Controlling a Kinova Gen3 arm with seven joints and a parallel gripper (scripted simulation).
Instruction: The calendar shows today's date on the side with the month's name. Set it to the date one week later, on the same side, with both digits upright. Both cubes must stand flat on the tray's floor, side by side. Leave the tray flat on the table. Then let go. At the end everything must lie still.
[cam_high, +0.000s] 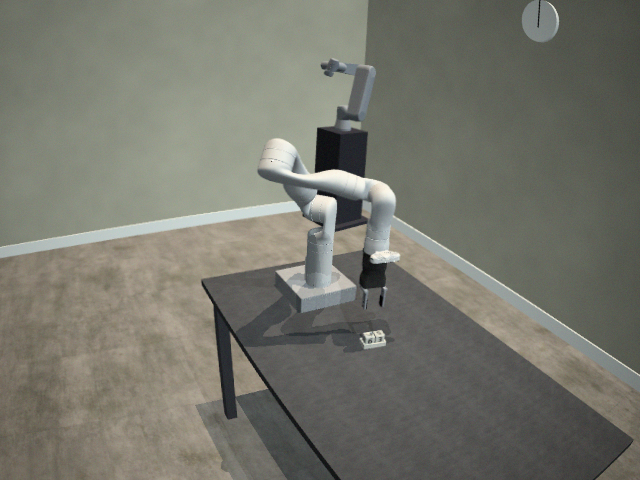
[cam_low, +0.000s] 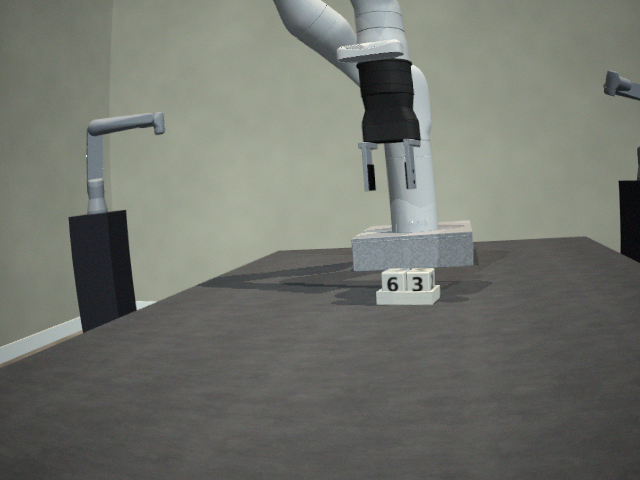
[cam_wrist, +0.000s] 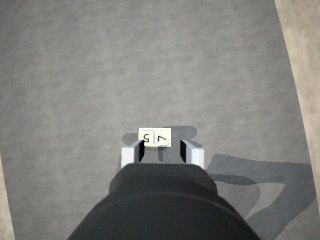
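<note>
A small cream tray (cam_high: 373, 345) (cam_low: 407, 298) (cam_wrist: 162, 129) stands flat on the table and holds two cubes side by side. Towards the exterior camera, the left cube (cam_high: 368, 338) (cam_low: 392, 283) shows an upright 6 and the right cube (cam_high: 379, 337) (cam_low: 417, 283) an upright 3. Their top faces show 5 and 7, upside down in the wrist view. No month's name is readable; the tray's far side is hidden from the top and exterior views. My gripper (cam_high: 373, 306) (cam_low: 390, 188) (cam_wrist: 162, 147) is open and empty, pointing down, well above the tray.
The arm's grey base block (cam_high: 315, 289) (cam_low: 413, 252) stands behind the tray on the dark table (cam_high: 439, 392) (cam_low: 310, 387). Another arm on a black pedestal (cam_high: 341, 155) (cam_low: 103, 268) stands off the table. Arm shadows fall around the tray.
</note>
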